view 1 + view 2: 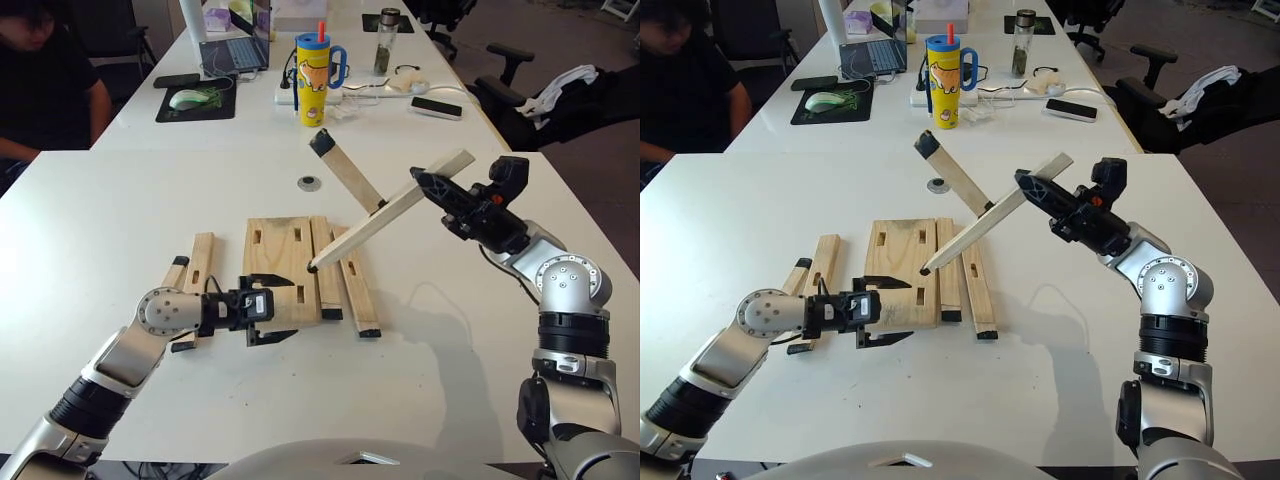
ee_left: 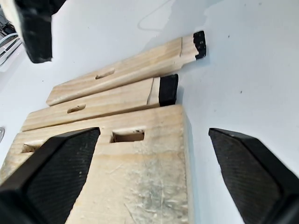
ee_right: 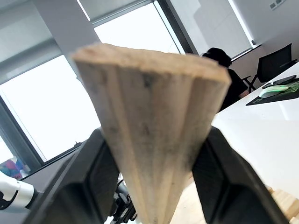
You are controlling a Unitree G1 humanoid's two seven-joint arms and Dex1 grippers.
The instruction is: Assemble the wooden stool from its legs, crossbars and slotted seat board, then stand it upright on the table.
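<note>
Seat board [image 1: 272, 255]: flat on the table [image 1: 100, 220] in front of the robot, slots facing up, so legs can be pressed in from above.
Left gripper [image 1: 285, 308]: spread wide and grasping nothing. One of its fingers [image 2: 51, 172] lies over the board's near corner and the other sits over bare table beside it. It is probably placed there to steady the board while a leg goes in.
Right gripper [image 1: 428, 186]: clenched on a leg, close to that leg's plain upper end.
Held leg [image 1: 385, 215]: slants down toward the board, its lower tip still well above the surface. The slant reads as an approach rather than a fit.
Raised leg [image 1: 345, 172]: tilted up behind the board with its black cap on top. Its foot is hidden behind the held leg.
Inner flat leg [image 1: 325, 272]: lies against the board's right edge.
Outer flat leg [image 1: 358, 295]: lies just beside the inner one, within the right arm's reach.
Slotted bar [image 1: 200, 262]: lies left of the board, apart from it.
Progress: early, with most pieces loose.
</note>
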